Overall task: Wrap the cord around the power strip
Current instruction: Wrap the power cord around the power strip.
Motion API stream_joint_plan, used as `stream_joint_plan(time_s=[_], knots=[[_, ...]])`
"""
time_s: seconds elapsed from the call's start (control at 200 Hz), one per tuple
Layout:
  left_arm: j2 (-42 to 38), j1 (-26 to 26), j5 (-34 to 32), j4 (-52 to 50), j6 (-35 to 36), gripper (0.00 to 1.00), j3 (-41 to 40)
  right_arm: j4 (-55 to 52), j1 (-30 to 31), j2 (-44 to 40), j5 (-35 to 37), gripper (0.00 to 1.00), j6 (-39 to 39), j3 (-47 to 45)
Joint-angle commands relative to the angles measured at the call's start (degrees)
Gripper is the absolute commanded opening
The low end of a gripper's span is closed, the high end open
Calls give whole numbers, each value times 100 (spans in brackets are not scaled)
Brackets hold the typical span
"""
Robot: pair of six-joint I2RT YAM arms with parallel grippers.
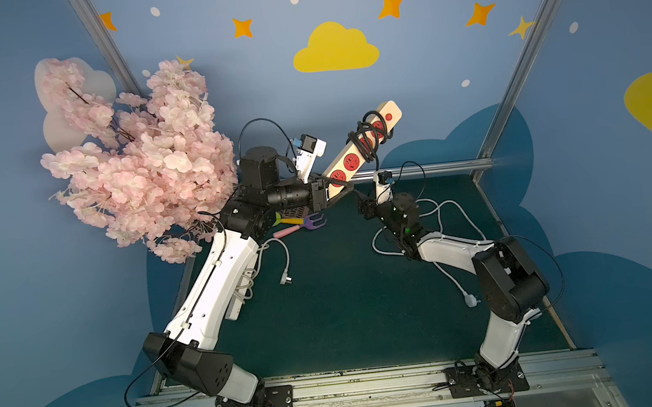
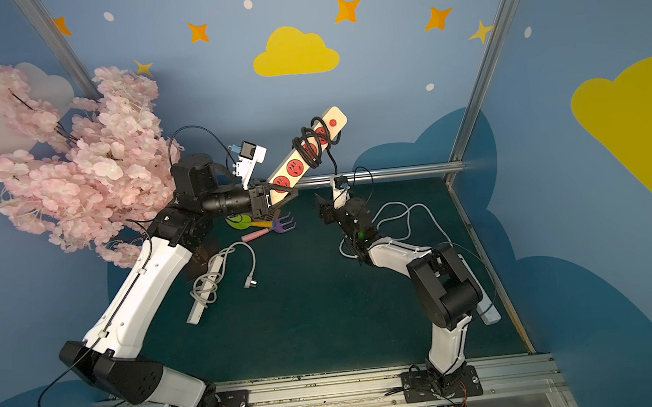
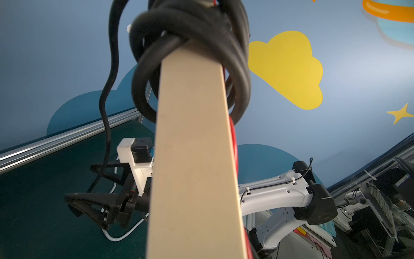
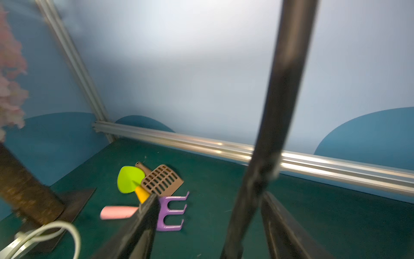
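Dangling cord [image 4: 283,89] hangs between the spread right jaws.

Tilted beige power strip [image 1: 346,160], cord [image 1: 367,138] coiled around

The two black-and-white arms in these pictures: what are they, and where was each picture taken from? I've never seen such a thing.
They are two robot arms bolted to the edge of a table. Two nearly equal pictures look down from one camera head above. The other two come from a small camera on each arm's wrist.

The left gripper is shut on the lower end of a cream power strip with red sockets, holding it up at a slant. The strip's black cord is looped several times around the far end. Its loose tail hangs between the open jaws of the right gripper.

On the green table lie toy garden tools, a white power strip and another white cord with a plug. A pink blossom tree stands beside the left arm.
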Motion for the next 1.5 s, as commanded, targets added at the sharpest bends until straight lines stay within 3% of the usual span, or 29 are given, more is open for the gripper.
stream_joint_plan(time_s=[0.0,0.06,0.215,0.29,0.4,0.576,0.741,0.846,0.941,1.056,1.136,1.257,1.497], knots=[[-256,-36,43,692,128,3,138,-23,-55,361,388,68,-117,415],[-263,-36,32,719,113,3,138,-106,-68,533,327,59,-230,640],[-260,53,-448,772,38,3,141,-262,29,460,89,12,-624,499],[-237,213,-666,1089,-211,3,17,-391,202,164,57,0,-914,65],[-101,349,-967,1332,-276,3,-105,-827,506,-459,10,0,-1482,-590],[421,437,-2090,180,1220,3,218,-1956,1001,-1703,-60,0,-2453,-1344],[851,540,-3851,-895,2849,3,280,-2986,1352,-2998,259,0,-3331,-1724],[1087,519,-4865,-1188,3640,2,58,-3275,1535,-3726,143,0,-3847,-1745],[1285,280,-5232,-1654,4134,2,-60,-3600,1566,-4050,-83,0,-4271,-1358],[1120,-239,-4824,-1980,4479,2,-503,-3930,1458,-3826,81,0,-4627,-515],[965,-426,-4040,-2343,4582,3,-696,-4809,1048,-3460,-563,0,-4658,330],[807,-896,-3084,-3381,5440,2,-839,-5918,541,-2825,-1250,0,-5048,1281],[288,-986,-532,-3835,5342,3,-1339,-6890,-754,-1829,-2854,0,-5760,2298]])
